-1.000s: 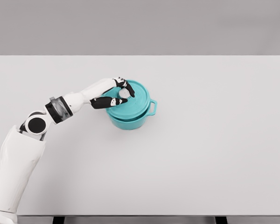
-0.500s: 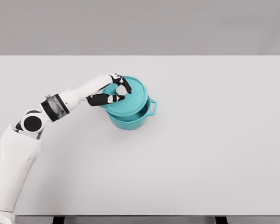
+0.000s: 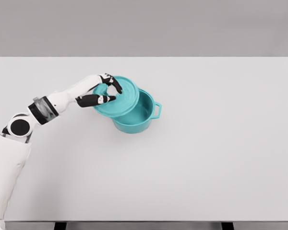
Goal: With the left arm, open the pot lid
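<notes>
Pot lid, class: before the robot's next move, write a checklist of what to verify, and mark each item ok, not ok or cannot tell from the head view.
1. Left hand grips the teal lid: ok, fingers curled at its top.
2. Lid off the pot: ok, raised, shifted left, interior partly exposed.
3. Lid level: not ok, it tilts.
4. Lid fully past the pot's left rim: cannot tell, they overlap in this view.
5. Pot upright on the table: ok.
6. Room on the table left of the pot to set the lid: ok.

White table [image 3: 206, 167], teal pot [image 3: 134, 122] standing on it, left of centre
</notes>
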Controlling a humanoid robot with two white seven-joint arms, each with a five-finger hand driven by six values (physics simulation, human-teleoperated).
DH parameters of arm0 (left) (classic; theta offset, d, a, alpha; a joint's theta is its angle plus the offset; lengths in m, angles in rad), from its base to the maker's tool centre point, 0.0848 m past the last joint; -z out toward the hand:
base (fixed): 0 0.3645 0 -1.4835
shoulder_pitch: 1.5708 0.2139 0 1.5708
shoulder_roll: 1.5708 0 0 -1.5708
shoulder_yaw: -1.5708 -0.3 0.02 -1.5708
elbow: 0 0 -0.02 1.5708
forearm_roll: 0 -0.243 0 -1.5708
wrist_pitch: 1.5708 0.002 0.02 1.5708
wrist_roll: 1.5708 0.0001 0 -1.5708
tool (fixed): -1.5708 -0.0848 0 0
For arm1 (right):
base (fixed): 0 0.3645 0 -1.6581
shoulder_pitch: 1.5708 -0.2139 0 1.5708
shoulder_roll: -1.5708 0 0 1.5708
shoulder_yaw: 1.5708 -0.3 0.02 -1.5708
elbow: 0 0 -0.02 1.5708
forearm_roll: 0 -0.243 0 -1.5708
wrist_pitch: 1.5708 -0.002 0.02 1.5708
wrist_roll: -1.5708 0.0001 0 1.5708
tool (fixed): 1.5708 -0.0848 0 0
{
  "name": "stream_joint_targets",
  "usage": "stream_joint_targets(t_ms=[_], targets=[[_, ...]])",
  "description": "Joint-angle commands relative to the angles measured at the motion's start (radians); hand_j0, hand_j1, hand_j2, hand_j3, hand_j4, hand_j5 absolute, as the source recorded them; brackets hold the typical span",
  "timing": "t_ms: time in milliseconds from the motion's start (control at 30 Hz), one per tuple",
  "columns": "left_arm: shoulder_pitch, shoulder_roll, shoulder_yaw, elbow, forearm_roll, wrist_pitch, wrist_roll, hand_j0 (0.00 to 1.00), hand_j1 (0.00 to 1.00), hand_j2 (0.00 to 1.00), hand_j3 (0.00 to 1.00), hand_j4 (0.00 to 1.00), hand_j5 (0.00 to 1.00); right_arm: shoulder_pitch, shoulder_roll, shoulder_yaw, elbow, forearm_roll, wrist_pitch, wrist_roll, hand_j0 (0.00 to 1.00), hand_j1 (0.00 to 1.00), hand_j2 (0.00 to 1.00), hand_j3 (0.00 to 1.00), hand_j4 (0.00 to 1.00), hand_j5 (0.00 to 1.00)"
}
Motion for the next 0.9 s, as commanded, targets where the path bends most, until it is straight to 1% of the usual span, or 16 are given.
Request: stream_joint_targets(t_ms=[0,133,167,200,400,467,733,867], targets=[[0.0,0.016,0.017,0.002,0.012,0.002,0.001,0.44,0.44,0.44,0.44,0.44,0.44,0.0,0.0,0.0,0.0,0.0,0.0,0.0,1.0,1.0,1.0,1.0,1.0,1.0],[0.002,0.033,0.033,0.006,0.013,0.002,0.001,0.44,0.44,0.44,0.44,0.44,0.44,0.0,0.0,0.0,0.0,0.0,0.0,0.0,1.0,1.0,1.0,1.0,1.0,1.0],[0.003,0.048,0.043,0.006,0.018,0.002,0.001,0.44,0.44,0.44,0.44,0.44,0.44,0.0,0.0,0.0,0.0,0.0,0.0,0.0,1.0,1.0,1.0,1.0,1.0,1.0],[0.005,0.05,0.043,0.008,0.03,0.002,0.001,0.44,0.44,0.44,0.44,0.44,0.44,0.0,0.0,0.0,0.0,0.0,0.0,0.0,1.0,1.0,1.0,1.0,1.0,1.0],[0.012,0.079,0.05,0.016,0.036,0.002,0.001,0.44,0.44,0.44,0.44,0.44,0.44,0.0,0.0,0.0,0.0,0.0,0.0,0.0,1.0,1.0,1.0,1.0,1.0,1.0],[0.012,0.087,0.052,0.023,0.039,0.002,0.001,0.44,0.44,0.44,0.44,0.44,0.44,0.0,0.0,0.0,0.0,0.0,0.0,0.0,1.0,1.0,1.0,1.0,1.0,1.0],[0.012,0.102,0.101,0.066,0.038,0.004,0.001,0.44,0.44,0.44,0.44,0.44,0.44,0.0,0.0,0.0,0.0,0.0,0.001,0.0,1.0,1.0,1.0,1.0,1.0,1.0],[0.012,0.116,0.109,0.085,0.038,0.004,0.001,0.44,0.44,0.44,0.44,0.44,0.44,0.0,0.0,0.0,0.0,0.0,0.0,0.0,1.0,1.0,1.0,1.0,1.0,1.0]])
